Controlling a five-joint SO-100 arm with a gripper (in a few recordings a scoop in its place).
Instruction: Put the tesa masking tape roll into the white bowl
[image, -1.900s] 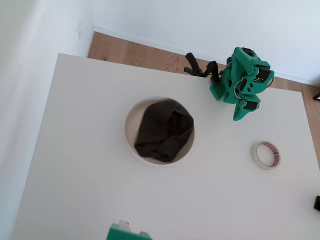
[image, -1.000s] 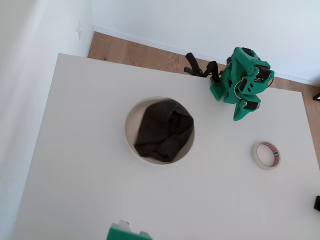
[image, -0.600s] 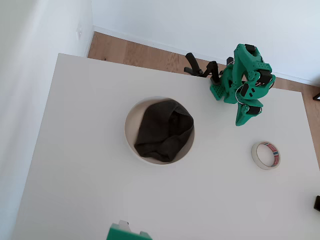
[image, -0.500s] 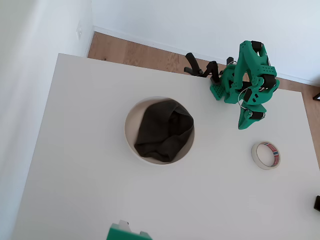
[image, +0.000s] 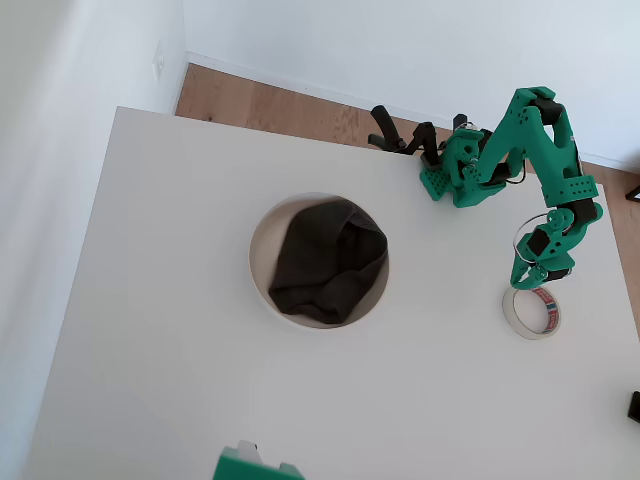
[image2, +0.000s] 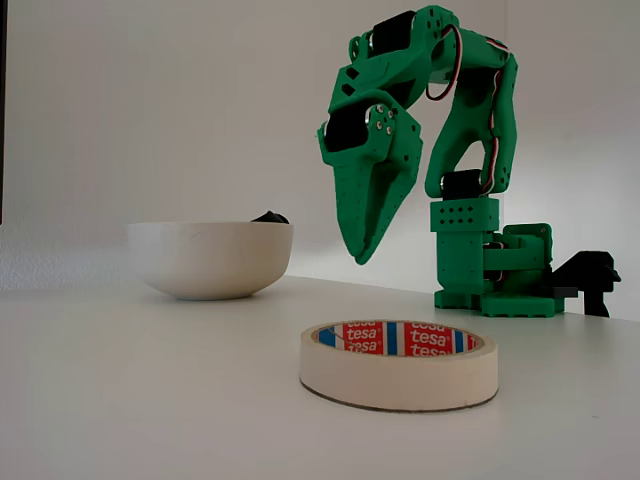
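**Fixed view: gripper above tape roll, jaws together, nothing held**

Fixed view, nearest item first. Your tesa masking tape roll (image2: 398, 365) lies flat on the white table (image2: 150, 400) at front centre, hole up, with the red-and-blue tesa label readable on the inner core. It touches nothing but the table.

Just behind and above it you have the green gripper (image2: 362, 255), pointing down and tapering to a single tip. The jaws look closed together and grip nothing. A clear gap separates the tip from the top of the roll.

Farther back on the left sits the white bowl (image2: 210, 259), upright, well apart from the roll. A scrap of dark cloth (image2: 268, 216) peeks over its rim.

Far right you see the arm's green base (image2: 495, 270) standing on the table, with a black clamp (image2: 590, 275) beside it.

Overhead view for cross-check: the roll (image: 531, 310) is at the table's right side, and the gripper (image: 527, 279) sits over the roll's upper-left rim. The bowl (image: 257, 262) is near the table's centre, with the dark grey cloth (image: 327, 260) covering most of its inside.
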